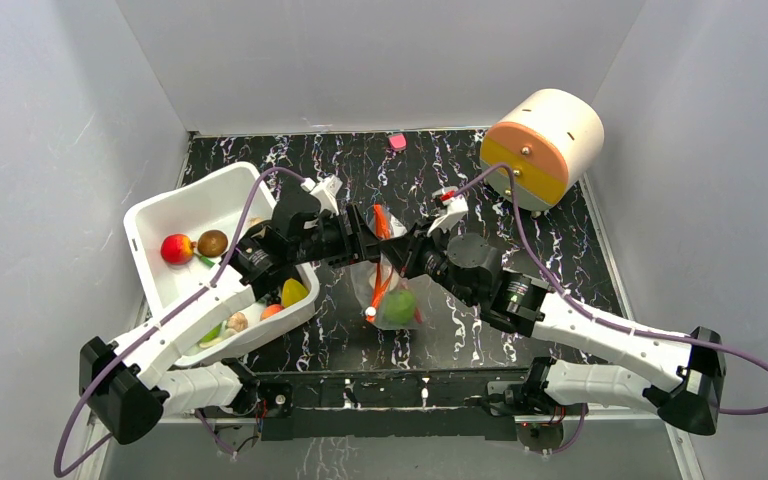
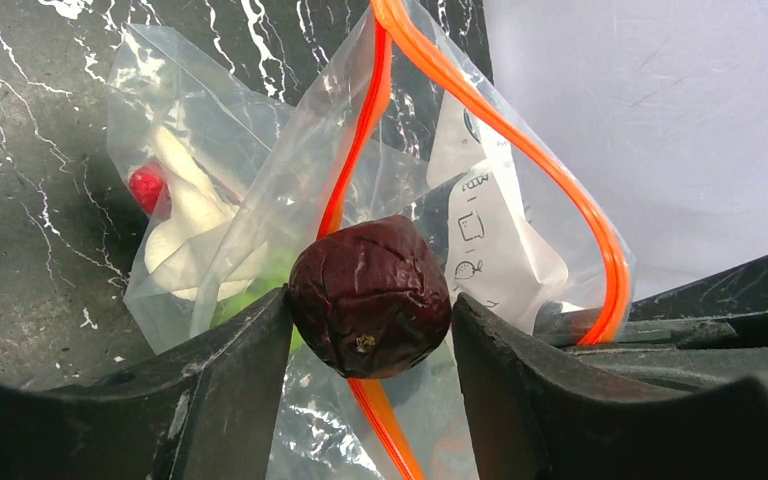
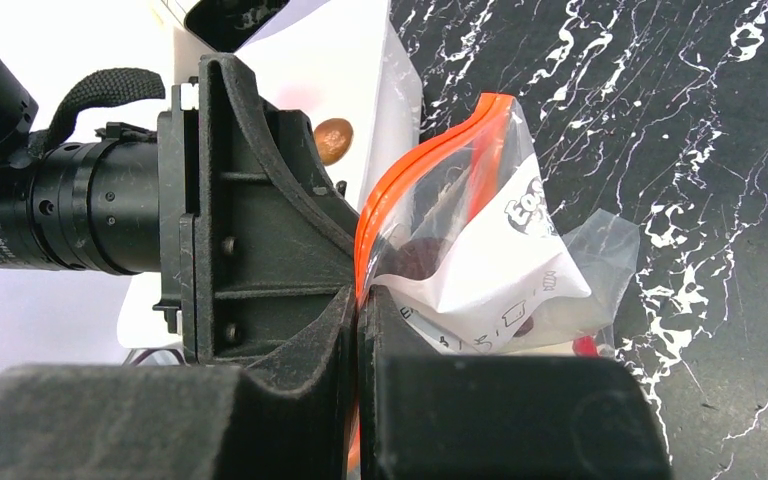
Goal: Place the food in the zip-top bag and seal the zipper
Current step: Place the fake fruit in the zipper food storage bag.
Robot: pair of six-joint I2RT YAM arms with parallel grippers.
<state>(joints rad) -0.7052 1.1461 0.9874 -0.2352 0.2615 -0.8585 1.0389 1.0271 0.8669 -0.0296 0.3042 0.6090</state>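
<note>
Left wrist view: the left pincer (image 2: 371, 325) is gripping a dark fruit (image 2: 370, 290) between its fingers, with the bag (image 2: 260, 190) gaping just beyond them. The right pincer (image 3: 360, 300) is pinching tight on the zipper (image 3: 430, 140), with the bag hanging just past its tips.

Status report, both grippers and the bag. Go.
Left gripper shut on dark maroon fruit at zip-top bag mouth. Right gripper shut on zipper, holding mouth open. Green fruit already inside. Mouth unobstructed.

You see only a sliver of the green fruit (image 2: 260, 285) behind the left tool's (image 2: 370, 315) finger, and the zipper (image 2: 385, 430) runs off frame below the tool.
</note>
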